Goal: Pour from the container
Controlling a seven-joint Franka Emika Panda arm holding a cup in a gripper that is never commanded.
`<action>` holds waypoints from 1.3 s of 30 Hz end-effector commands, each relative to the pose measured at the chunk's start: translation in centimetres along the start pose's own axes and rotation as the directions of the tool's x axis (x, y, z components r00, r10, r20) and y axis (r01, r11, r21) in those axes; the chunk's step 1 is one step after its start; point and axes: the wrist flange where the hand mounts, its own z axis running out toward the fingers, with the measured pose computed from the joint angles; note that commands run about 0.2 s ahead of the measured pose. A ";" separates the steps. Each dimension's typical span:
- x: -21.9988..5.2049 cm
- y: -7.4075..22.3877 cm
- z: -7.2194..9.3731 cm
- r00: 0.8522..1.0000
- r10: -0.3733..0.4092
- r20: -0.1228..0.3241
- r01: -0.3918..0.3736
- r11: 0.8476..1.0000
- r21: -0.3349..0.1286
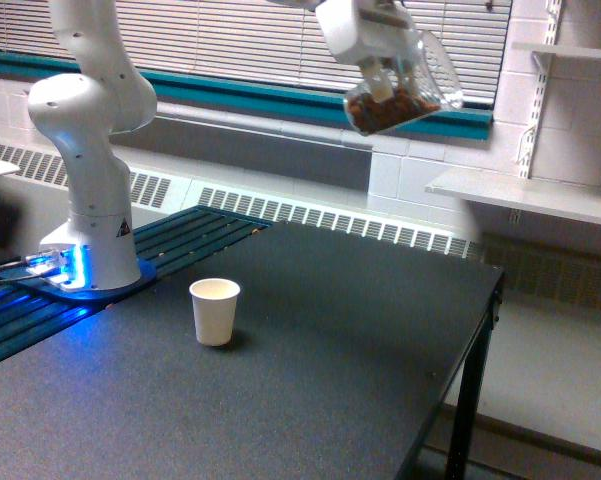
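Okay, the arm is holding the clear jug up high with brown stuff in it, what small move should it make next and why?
Probably carry the jug further toward the exterior view's left and lower. It hangs tilted in the claw, high and well to the right of the paper cup, so pouring now would likely miss onto the table.

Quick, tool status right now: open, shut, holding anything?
Tool: shut on the clear jug, held tilted high above the table, brown contents inside.
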 end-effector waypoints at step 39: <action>-13.7 8.0 -6.5 0.995 0.074 -0.070 -0.079 0.994 -0.071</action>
